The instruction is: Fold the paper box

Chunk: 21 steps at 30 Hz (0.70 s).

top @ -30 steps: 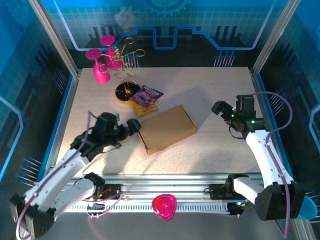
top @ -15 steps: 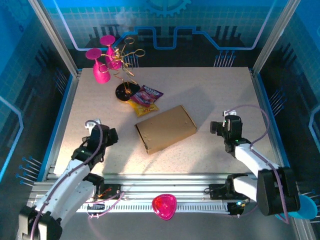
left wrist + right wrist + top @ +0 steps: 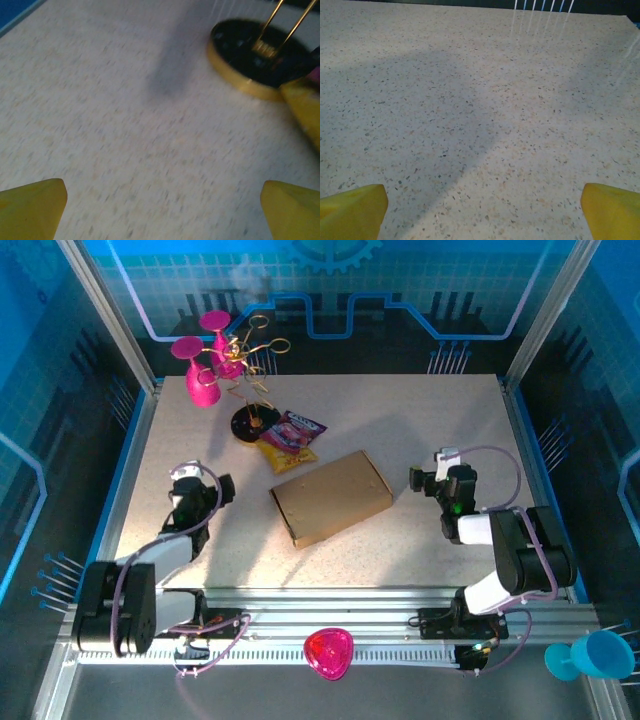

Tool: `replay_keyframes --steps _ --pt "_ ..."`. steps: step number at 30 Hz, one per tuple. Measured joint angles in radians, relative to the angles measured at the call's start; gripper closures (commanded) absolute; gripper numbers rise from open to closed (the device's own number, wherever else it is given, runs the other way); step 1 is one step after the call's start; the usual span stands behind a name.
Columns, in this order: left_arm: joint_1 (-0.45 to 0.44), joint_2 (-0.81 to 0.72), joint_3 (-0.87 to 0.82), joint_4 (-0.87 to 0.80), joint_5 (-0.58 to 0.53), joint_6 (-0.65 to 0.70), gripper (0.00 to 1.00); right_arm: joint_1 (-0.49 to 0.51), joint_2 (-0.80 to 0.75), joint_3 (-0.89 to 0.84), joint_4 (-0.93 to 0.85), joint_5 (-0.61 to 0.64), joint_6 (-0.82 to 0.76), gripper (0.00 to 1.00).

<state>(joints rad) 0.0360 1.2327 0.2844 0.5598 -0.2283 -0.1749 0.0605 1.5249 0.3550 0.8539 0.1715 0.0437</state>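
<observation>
**Top external view: box looks closed, both claws released and standing clear**

The left claw (image 3: 200, 490) sits at the left middle of the frame, its arm folded low toward the bottom edge. Its jaws are spread wide with nothing between them. In the left wrist view its yellow fingertips (image 3: 35, 205) stand at the two lower corners over bare speckled tabletop (image 3: 125, 140). Ahead, in the upper right of that view, is the black round base (image 3: 250, 60) of a gold wire stand.

The right claw (image 3: 440, 482) sits opposite at the right middle of the frame, also wide open and empty. In the right wrist view, plain tabletop stretches beyond its yellow tips. Neither claw touches anything.

The paper box (image 3: 332, 498) lies between them at the centre of the frame, apart from both and turned slightly askew. It reads as a shallow brown box with its lid down and no flap or tab standing out. Just beyond its upper left corner lies a purple-yellow snack packet (image 3: 291, 440); I cannot tell whether the two touch. Further toward the upper left, pink glasses (image 3: 200, 370) are on the wire stand.

Going by this, the folding looks done or very nearly done: the sheet has become a closed box and both arms are tucked back. From above I cannot tell whether the front tabs are fully tucked in. If anything is left, it would be pressing the lid home.
</observation>
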Motion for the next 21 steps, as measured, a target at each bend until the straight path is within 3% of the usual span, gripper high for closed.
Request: replay_keyframes --steps 7,21 --pt "0.014 0.308 -0.019 0.437 0.12 0.055 0.01 0.0 0.007 -0.023 0.064 0.015 0.0 0.0" --pt "0.015 0.318 0.034 0.44 0.2 0.081 0.01 0.026 0.008 0.001 0.063 0.053 -0.019 0.0"
